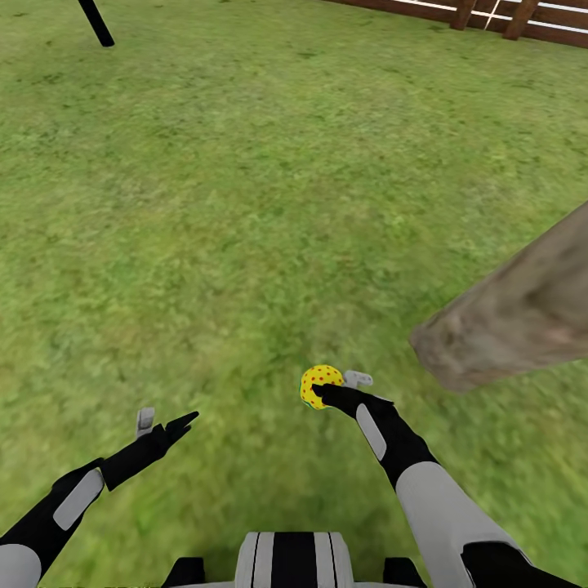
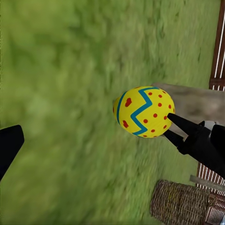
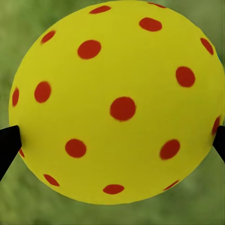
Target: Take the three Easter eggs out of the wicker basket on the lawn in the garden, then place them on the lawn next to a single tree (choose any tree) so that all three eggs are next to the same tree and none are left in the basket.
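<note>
- The right gripper [image 1: 335, 390], black-fingered on a white-and-black arm, is clamped on 1 small yellow Easter egg with red dots and a blue-green zigzag band [image 1: 320, 385], held above the wide green lawn of short mottled grass [image 1: 245, 229].
- In the right wrist view the egg [image 3: 117, 101] sits between 2 dark fingertips [image 3: 8, 145], 1 pressing each side, with blurred grass behind.
- The left gripper [image 1: 163, 425] hangs over the grass with its 2 fingers apart and nothing between them.
- From the left wrist view, the egg [image 2: 143, 111] shows its zigzag band, pinched by the right gripper [image 2: 171, 125]; 2 black fingertips [image 2: 9, 145] of the left gripper show at the frame's edges.
- Near the right gripper, to its right and a little beyond it, the thick grey-brown mottled tree trunk [image 1: 514, 314] meets the grass.
- In the left wrist view the round brown woven-twig basket [image 2: 180, 204] stands on the lawn; its inside is hidden.
- Farther off, a brown wooden fence [image 1: 490, 15] runs along the lawn's far edge, and 1 thin dark stem [image 1: 96, 22] rises at far left.
</note>
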